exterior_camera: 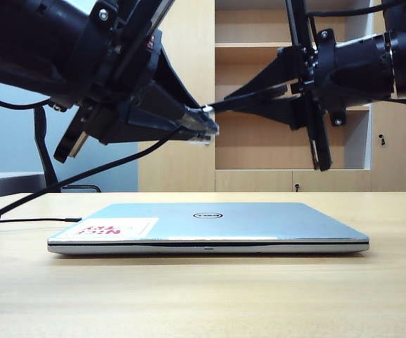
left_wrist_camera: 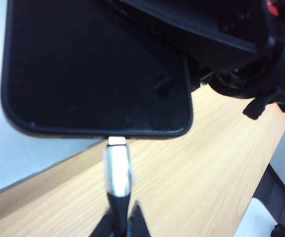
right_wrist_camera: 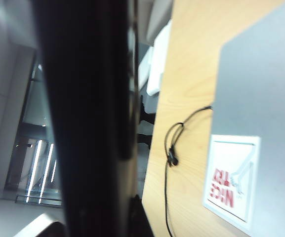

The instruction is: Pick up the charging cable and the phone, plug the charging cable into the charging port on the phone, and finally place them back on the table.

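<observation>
Above the laptop [exterior_camera: 210, 225], the left hand [exterior_camera: 206, 127] pinches the charging cable [left_wrist_camera: 117, 170], its tip meeting the phone [left_wrist_camera: 98, 69]. The right hand [exterior_camera: 220, 105], clamped on the phone, steadies it for plugging.

The phone [left_wrist_camera: 98, 64] is showing glossy black glass with a smooth dark rim. The cable [left_wrist_camera: 117, 170] tip is gleaming like brushed silvery metal. The table [exterior_camera: 203, 296] is looking like pale matt wood grain. The laptop [exterior_camera: 259, 222] lid is shining as smooth satin silver, wearing a paper-like sticker [exterior_camera: 111, 228].
</observation>
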Tool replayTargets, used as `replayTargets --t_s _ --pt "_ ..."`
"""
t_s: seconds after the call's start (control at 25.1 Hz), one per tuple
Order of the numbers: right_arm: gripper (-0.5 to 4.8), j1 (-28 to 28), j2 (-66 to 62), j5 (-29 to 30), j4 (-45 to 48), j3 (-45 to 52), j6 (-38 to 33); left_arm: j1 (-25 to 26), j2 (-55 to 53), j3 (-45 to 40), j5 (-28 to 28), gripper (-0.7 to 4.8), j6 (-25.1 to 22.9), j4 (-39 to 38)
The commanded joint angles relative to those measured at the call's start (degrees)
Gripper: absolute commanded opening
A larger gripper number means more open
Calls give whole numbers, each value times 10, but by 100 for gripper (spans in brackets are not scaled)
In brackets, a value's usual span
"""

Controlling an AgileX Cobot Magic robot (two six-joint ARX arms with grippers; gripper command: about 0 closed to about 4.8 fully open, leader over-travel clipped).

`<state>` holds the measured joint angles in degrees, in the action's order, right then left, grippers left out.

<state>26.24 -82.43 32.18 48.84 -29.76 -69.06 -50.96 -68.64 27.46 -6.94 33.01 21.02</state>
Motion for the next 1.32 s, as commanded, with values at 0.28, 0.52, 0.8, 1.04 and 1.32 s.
replayTargets --t_s 0.28,0.52,0.8,1.04,1.32 --pt "-6 3 3 66 19 -4 29 9 2 3 1 -6 -1 24" --pt "-6 3 3 92 -8 -4 52 16 2 3 1 -6 -2 27" --pt "-6 3 3 84 -9 -4 61 16 2 3 1 -6 0 43" --pt "-6 -10 4 54 -8 -5 74 16 2 4 1 289 0 48" --pt "-6 -95 4 49 -11 -5 82 16 13 10 1 286 -24 48"
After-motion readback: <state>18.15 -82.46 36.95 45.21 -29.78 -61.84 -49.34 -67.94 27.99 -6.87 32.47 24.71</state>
